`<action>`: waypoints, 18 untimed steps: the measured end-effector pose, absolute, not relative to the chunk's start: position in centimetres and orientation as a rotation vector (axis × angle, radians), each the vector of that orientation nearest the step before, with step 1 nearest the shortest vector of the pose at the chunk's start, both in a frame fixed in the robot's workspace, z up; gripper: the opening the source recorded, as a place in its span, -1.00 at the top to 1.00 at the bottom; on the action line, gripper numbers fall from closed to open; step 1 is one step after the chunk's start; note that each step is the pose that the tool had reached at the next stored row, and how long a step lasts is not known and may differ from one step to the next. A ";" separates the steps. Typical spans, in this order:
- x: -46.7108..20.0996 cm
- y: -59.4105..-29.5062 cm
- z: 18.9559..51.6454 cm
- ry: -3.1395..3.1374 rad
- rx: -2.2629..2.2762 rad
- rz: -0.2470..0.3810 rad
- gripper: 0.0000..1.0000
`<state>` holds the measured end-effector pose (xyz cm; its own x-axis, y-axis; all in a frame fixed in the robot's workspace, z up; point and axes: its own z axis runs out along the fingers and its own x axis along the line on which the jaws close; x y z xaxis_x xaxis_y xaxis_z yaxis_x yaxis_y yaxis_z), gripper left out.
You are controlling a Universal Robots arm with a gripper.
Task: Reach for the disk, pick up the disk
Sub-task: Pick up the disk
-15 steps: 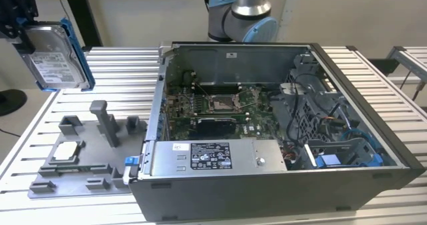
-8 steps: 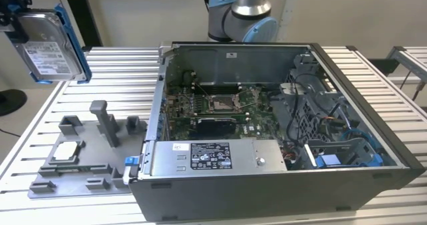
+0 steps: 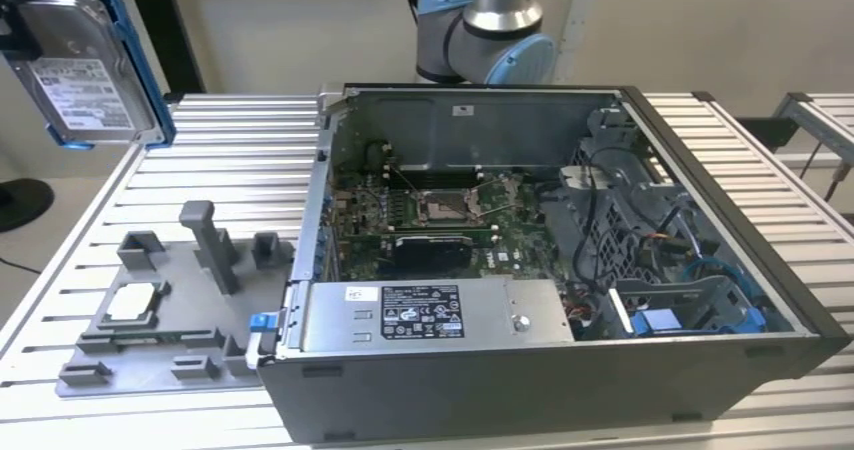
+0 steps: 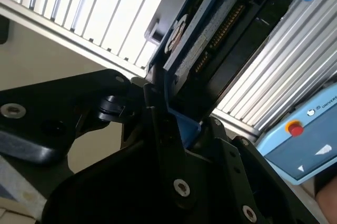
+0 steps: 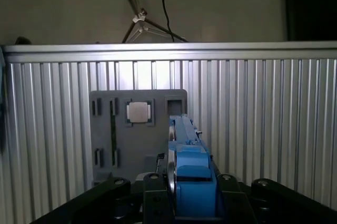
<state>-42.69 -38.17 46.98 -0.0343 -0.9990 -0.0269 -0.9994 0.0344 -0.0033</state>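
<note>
1. Disk [image 3: 83,58] aloft, hanging clear above the slatted table [image 3: 227,140] and well apart from the open computer case [image 3: 534,390]; I read the pick-up as done
2. My claw [image 4: 176,114] is closed on it: in both wrist views the disk stands edge-on between the jaws, its blue side rail [image 5: 190,182] running straight out ahead of the claw
3. Beyond the claw's tips, down on the table, lies the grey fixture tray [image 5: 105,129] with the small square chip [image 5: 138,112] seated in it
4. Exactly where the pads bite I can't make out; it looks like the flat faces near one end
5. Handling, as I judge it: stiff metal body, fairly heavy for its size, smooth faces that could slip, delicate inside, so a firm squeeze across the flat faces and no knocks
</note>
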 end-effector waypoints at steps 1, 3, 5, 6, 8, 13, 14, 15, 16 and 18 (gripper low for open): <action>-42.7 -38.2 47.2 2.244 -2.168 0.026 1.00; -42.7 -38.2 47.7 2.243 -2.168 0.026 1.00; -42.7 -38.2 48.2 2.243 -2.169 0.026 1.00; -42.7 -38.2 48.2 2.243 -2.169 0.026 1.00; -42.7 -38.2 48.2 2.243 -2.169 0.026 1.00; -42.7 -38.2 48.2 2.243 -2.169 0.026 1.00; -42.6 -38.2 48.2 2.243 -2.169 0.026 1.00; -42.5 -38.2 48.2 2.243 -2.169 0.026 1.00; -42.4 -38.2 48.2 2.243 -2.169 0.026 1.00; -42.0 -38.2 48.2 2.243 -2.169 0.026 1.00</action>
<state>-42.04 -38.16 48.23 -0.0335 -0.9991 -0.0269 -0.9994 0.0336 -0.0031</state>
